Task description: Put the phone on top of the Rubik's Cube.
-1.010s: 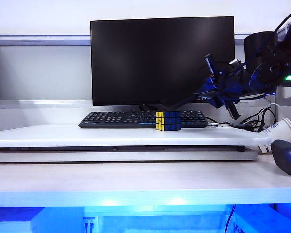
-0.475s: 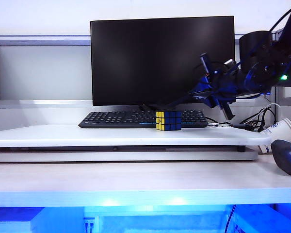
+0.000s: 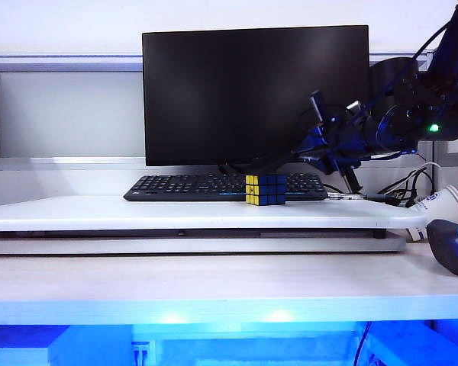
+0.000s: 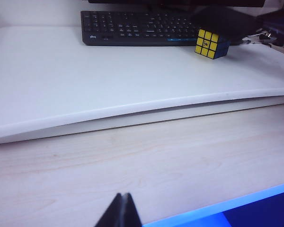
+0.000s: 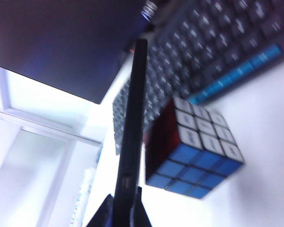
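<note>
Nearest the exterior camera, a pale wooden table (image 3: 214, 286) is spanning the lower half of the frame, with a blue-lit edge glowing beneath it. At its lower right, a dark rounded object (image 3: 450, 245) and a white paper cup (image 3: 443, 204) are lying near the frame edge. The left gripper (image 4: 119, 213) is showing only in the left wrist view, at the bottom centre of that frame, its jaws pressed together with nothing between them, hanging over the wooden table. Behind the table, a raised white shelf (image 3: 99, 212) is crossing the middle of the exterior frame. The Rubik's Cube (image 3: 265, 189) is sitting on this shelf slightly right of centre, just in front of the black keyboard (image 3: 191, 187), showing yellow and blue faces. To the right of centre and above the cube, the right gripper (image 3: 320, 145) is reaching in from the upper right, its jaws clamped narrowly on the phone (image 3: 278, 162), which is slanting down and leftward, its lower part right at the top of the cube. In the right wrist view the phone (image 5: 132, 127) is appearing edge-on, running up the centre of the frame, beside the cube. Farthest back, a dark monitor (image 3: 256, 91) is filling the upper centre.
</note>
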Controlling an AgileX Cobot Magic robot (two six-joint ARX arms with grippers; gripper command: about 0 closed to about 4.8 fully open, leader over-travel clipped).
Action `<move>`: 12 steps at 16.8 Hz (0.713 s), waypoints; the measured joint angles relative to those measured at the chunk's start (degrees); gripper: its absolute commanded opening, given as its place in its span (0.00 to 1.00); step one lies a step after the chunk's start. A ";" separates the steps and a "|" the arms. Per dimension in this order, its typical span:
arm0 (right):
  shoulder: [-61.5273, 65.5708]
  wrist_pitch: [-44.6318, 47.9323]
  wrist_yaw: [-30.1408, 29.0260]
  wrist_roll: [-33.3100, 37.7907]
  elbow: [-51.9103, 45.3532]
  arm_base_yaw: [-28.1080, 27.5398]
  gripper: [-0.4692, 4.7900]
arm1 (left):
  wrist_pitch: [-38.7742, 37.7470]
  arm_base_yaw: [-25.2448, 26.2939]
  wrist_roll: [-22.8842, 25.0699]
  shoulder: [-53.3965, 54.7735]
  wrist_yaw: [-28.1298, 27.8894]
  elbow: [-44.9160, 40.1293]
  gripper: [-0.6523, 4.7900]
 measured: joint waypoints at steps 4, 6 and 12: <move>0.00 -1.29 0.22 0.02 0.07 0.00 0.08 | 0.00 0.00 -0.02 0.00 0.00 0.00 0.12; 0.00 -1.92 0.46 0.02 0.11 0.00 0.08 | 0.00 0.00 -0.02 0.00 0.00 0.00 0.12; 0.00 -2.32 0.66 0.04 0.11 0.00 0.22 | 0.00 0.00 -0.02 0.00 0.00 0.00 0.12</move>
